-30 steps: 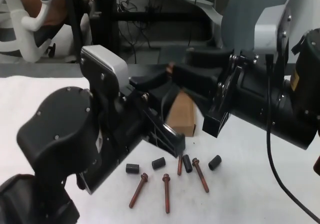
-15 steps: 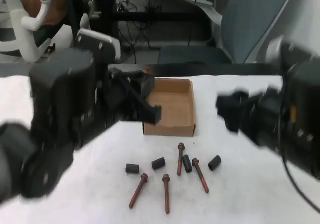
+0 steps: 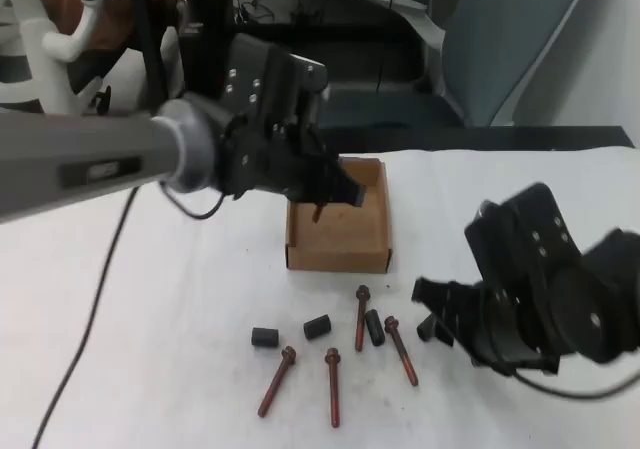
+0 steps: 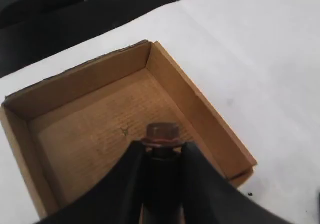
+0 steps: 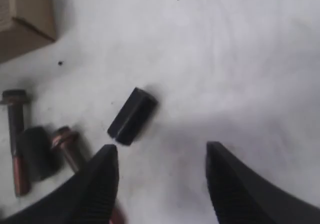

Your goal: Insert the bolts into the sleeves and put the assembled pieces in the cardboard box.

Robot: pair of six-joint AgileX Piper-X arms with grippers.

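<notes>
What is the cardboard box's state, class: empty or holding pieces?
Empty, as far as shows: the cardboard box has a bare floor, though the left pincer, shut on a bolt, hides part.

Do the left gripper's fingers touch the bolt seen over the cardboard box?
Touching. The left wrist view shows both fingers pressed against the bolt just under its head, with no gap, above the cardboard box.

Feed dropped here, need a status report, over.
Left claw shut on bolt, above cardboard box. Right claw open over loose sleeve. Four more bolts lie loose nearby.
</notes>
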